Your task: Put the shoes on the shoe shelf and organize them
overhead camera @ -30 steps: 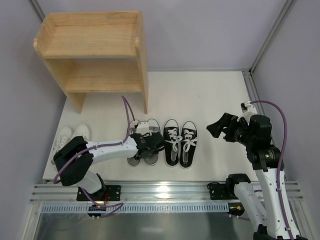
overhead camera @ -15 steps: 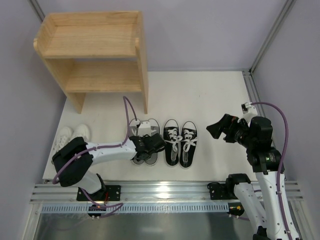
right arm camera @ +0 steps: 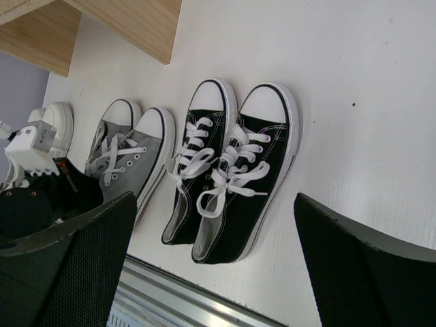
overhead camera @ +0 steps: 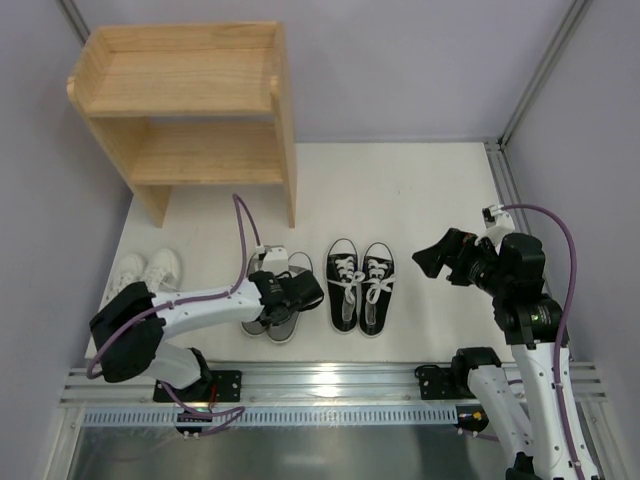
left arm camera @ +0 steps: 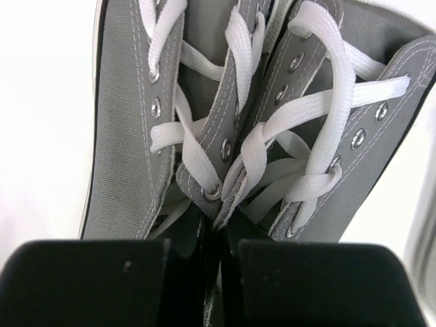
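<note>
Left gripper (left arm camera: 218,269): jaws closed tight, pinching the inner sides of both grey shoes (left arm camera: 122,136) between them
Right gripper (overhead camera: 436,256): jaws wide apart, holding nothing

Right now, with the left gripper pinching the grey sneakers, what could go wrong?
1. The left gripper seems to pinch only the inner edges of both grey sneakers; one shoe may slip out on lifting.
2. The side panel of the shoe shelf stands near the likely path; dangling shoes could knock it.
</note>
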`<state>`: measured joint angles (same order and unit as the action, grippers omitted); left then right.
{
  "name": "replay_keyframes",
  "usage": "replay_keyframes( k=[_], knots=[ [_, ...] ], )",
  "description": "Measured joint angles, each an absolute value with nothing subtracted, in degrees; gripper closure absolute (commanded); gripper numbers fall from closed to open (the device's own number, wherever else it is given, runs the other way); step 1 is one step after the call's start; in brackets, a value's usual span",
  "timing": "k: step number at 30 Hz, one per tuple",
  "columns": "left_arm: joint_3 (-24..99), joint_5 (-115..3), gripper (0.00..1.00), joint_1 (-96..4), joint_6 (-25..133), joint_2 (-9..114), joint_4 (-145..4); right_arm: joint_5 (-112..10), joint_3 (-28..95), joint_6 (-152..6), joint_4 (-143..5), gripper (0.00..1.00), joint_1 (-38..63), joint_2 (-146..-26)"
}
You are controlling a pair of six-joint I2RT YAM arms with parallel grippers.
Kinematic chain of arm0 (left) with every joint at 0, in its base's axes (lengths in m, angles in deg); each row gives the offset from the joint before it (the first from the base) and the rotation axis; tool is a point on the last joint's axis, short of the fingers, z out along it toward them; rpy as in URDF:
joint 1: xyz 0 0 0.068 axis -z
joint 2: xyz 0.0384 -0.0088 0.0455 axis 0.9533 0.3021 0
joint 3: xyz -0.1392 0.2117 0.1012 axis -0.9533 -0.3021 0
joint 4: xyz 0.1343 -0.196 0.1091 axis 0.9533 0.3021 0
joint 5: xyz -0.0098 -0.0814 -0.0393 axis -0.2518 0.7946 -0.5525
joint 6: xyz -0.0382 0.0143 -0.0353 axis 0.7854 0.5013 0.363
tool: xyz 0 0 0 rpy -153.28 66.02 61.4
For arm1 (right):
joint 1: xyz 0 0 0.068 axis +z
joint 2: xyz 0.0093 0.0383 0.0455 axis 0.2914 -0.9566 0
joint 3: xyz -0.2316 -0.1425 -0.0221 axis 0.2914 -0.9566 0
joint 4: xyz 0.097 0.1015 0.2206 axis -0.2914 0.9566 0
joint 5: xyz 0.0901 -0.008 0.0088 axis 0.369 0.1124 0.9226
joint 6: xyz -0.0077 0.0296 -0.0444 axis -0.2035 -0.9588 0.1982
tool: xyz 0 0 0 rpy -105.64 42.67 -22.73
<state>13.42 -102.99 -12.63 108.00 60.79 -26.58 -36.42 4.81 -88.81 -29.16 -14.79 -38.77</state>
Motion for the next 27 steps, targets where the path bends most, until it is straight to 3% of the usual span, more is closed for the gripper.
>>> replay_keyframes(
  k=[7, 16, 27],
  knots=[
    [15.97, -103.05, 1.0, -10.66, 113.24, 47.26, -5.69, -35.81, 4.11, -89.27, -30.19, 0.03, -14.79, -38.92],
    [19.32, -106.42, 1.0, -10.66, 111.84, 25.91, 3.16, -35.33, 3.24, -89.93, -31.39, 0.03, -14.79, -38.92],
    [28.37, -112.91, 1.0, -10.66, 96.13, 30.41, 1.92, -34.92, 1.69, -90.1, -32.24, 0.03, -14.79, -38.92]
  ],
)
